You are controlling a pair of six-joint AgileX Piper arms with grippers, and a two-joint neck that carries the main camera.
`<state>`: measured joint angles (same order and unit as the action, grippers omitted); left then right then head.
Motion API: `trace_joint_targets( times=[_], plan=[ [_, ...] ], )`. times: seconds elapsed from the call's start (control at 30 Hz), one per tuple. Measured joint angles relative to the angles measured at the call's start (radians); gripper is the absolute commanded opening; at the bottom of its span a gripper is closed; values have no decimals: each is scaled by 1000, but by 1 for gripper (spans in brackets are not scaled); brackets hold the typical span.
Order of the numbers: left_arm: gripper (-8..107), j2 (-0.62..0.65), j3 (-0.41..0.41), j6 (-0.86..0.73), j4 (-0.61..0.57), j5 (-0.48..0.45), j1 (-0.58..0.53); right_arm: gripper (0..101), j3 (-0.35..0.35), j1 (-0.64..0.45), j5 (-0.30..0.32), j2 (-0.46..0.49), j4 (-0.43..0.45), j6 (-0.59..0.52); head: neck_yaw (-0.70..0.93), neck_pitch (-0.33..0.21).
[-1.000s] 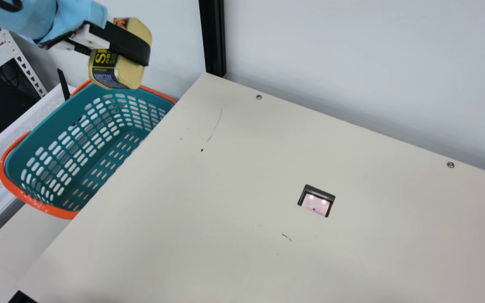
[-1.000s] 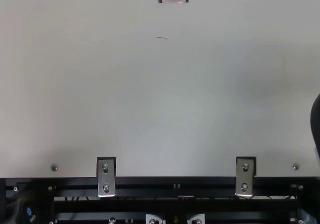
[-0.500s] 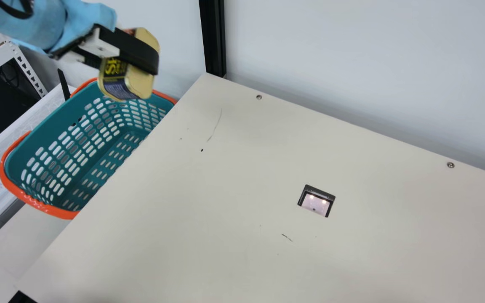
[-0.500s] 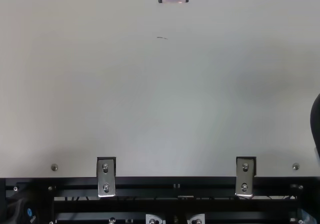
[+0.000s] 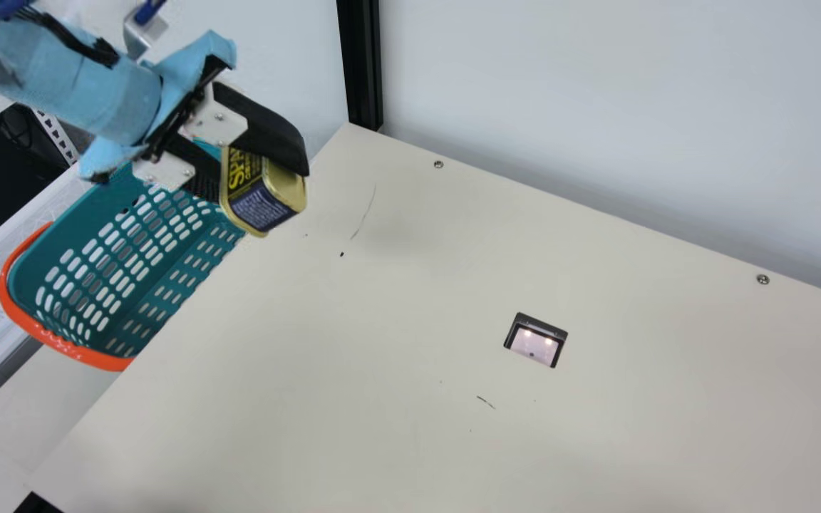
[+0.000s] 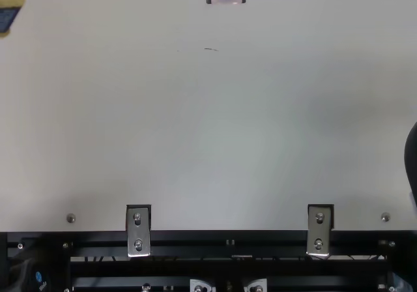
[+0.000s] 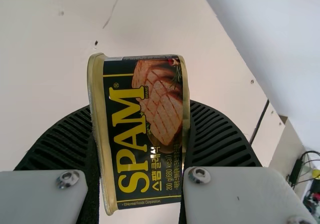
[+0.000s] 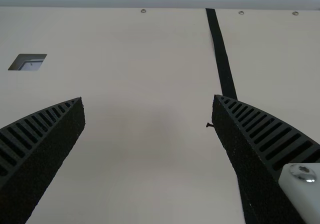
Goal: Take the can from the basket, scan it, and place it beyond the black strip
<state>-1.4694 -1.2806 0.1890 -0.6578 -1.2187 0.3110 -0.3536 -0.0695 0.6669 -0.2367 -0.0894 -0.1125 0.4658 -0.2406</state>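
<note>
Aloft over the edge of a cream table, a can is held between the two black fingers of the left gripper in the main view, its arm wrapped in light-blue cloth. A teal basket edged in orange sits beside the tabletop, partly hidden by its slanting side. The pale surface carries short dark scratches, two screws near its far edge and a square scanner window showing two small lights. Behind rise a pale wall and a black upright post; a white perforated shelf frame stands at the room's left.

From above, the can's gold and dark-blue side enters at the upper left corner, apart from the scanner window at the top border. A black rail with two metal brackets lines the table's near edge.

At the left wrist, ribbed fingers clasp the can by opposite sides, its label picturing grilled meat. Scuffed tabletop spreads behind it, with the wall alongside and loose wires at the border.

In the right wrist view, the right gripper has its fingers parted, with nothing between them. A black strip crosses the tabletop, the scanner window well apart from it.
</note>
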Motion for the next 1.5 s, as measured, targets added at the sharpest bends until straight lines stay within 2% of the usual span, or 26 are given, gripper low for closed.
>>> trace_joint_targets(
  times=[0.43,0.8,1.5],
  plan=[
    [10,-30,119,-77,-107,1,-9,101,0,0,0,0,0,0,-10,0],
    [10,7,242,-60,-193,0,-103,101,0,0,0,0,0,0,-10,0],
    [10,9,247,-57,-191,2,-103,101,0,0,0,0,0,0,-10,0]
  ],
)
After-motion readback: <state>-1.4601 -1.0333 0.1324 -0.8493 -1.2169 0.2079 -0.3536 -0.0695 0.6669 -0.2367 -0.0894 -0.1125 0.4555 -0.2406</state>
